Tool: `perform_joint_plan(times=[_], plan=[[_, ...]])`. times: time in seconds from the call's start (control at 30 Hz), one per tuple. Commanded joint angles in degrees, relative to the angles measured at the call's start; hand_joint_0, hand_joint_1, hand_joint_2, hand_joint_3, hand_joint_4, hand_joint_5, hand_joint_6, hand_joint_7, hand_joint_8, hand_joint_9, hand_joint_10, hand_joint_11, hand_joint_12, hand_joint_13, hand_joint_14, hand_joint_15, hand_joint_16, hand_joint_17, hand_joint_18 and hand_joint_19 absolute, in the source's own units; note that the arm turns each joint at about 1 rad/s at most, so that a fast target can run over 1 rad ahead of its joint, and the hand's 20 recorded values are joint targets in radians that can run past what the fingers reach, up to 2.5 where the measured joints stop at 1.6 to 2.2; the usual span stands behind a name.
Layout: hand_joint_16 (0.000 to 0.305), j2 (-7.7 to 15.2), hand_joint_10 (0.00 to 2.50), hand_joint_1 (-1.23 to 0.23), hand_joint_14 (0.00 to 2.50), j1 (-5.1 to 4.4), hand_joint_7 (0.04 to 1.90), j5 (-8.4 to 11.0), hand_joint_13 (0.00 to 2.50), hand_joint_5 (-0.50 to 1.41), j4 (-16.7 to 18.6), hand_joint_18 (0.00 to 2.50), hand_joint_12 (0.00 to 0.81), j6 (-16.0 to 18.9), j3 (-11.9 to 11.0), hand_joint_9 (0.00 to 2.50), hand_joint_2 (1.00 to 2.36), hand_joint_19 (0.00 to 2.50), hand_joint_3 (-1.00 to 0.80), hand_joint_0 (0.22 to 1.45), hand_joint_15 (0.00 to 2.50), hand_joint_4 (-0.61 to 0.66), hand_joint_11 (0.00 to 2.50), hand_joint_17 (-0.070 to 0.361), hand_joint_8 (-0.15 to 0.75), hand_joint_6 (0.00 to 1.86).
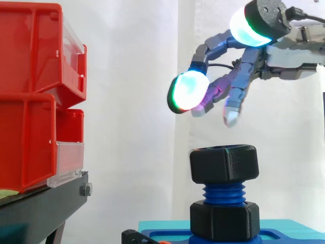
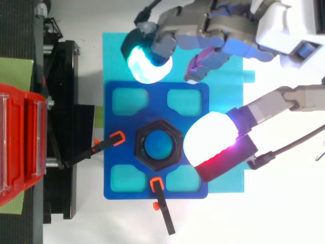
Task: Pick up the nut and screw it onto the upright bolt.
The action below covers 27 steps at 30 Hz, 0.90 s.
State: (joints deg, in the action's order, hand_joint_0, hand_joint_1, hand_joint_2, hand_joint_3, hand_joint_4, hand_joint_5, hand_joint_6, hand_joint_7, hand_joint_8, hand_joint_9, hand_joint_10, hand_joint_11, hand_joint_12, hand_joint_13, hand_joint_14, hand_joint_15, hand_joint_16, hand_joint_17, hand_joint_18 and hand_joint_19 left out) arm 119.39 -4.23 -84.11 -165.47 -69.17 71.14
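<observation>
while the hand (image 1: 242, 71) hangs above the work with its fingers spread and loose, holding nothing, you find the nut (image 1: 224, 163) not on the worktop but seated on the top of the upright bolt (image 1: 224, 194). some blue thread shows under it. a lower nut (image 1: 225, 220) sits against the blue base plate (image 2: 117, 147).

i judge the nut to be stiff, light plastic, not fragile, and a little smooth on its faces. it has six flat sides, so take it from above on two opposite flats with the pads (image 1: 189, 91), not on the corners, where it can slip. the thread looks coarse, so it probably turns easily. keep the nut level, because a tilted nut may jam. press only lightly: the bolt is held at its foot only.
</observation>
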Motion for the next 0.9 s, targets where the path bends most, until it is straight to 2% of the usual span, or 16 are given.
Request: perform_joint_plan(times=[0.0,0.23,0.53,0.57,0.63,0.67,0.73,0.87], plan=[[0.047,1.02,0.0,-0.22,0.0,-0.16,0.75,-0.26,0.59,-0.09,2.08,0.37,0.337,0.0,-0.04,1.14,1.0,0.18,-0.5,0.46,0.01,0.17,0.08,0.106,0.223,0.5],[0.048,3.3,0.0,-0.22,0.0,-0.95,0.75,0.27,0.57,-0.08,5.34,0.34,0.338,0.88,0.05,1.1,1.0,0.19,-0.5,0.46,0.02,0.18,0.07,0.109,0.234,0.5],[0.051,4.01,0.0,-0.22,0.0,-1.83,0.77,0.35,0.54,-0.08,4.37,0.3,0.344,2.55,0.23,1.06,1.0,0.19,-0.5,0.45,0.02,0.18,0.08,0.114,0.236,0.5],[0.052,3.92,0.0,-0.22,0.0,-2.01,0.76,0.27,0.51,-0.09,4.63,0.26,0.345,2.9,1.28,1.02,1.0,0.17,-0.5,0.45,0.01,0.17,0.06,0.116,0.234,0.5],[0.054,4.01,0.0,-0.21,0.0,-2.18,0.75,0.35,0.43,-0.11,4.54,0.18,0.355,2.9,1.55,0.93,1.0,0.14,-0.5,0.44,0.0,0.16,0.04,0.121,0.23,0.5],[0.055,3.92,0.0,-0.22,0.0,-2.27,0.73,0.35,0.32,-0.13,4.46,0.07,0.362,2.9,1.63,0.81,1.0,0.1,-0.5,0.44,0.0,0.15,0.0,0.123,0.241,0.5],[0.057,4.01,0.0,-0.24,0.0,-2.36,0.69,0.0,0.22,-0.17,4.37,0.0,0.372,2.9,1.9,0.62,1.0,0.05,-0.5,0.42,0.0,0.13,0.0,0.129,0.239,0.5],[0.061,4.01,0.0,-0.27,0.0,-2.53,0.64,0.0,0.1,-0.21,3.75,0.0,0.384,2.81,2.07,0.43,1.0,0.0,-0.5,0.41,0.0,0.12,0.0,0.138,0.238,0.5]])
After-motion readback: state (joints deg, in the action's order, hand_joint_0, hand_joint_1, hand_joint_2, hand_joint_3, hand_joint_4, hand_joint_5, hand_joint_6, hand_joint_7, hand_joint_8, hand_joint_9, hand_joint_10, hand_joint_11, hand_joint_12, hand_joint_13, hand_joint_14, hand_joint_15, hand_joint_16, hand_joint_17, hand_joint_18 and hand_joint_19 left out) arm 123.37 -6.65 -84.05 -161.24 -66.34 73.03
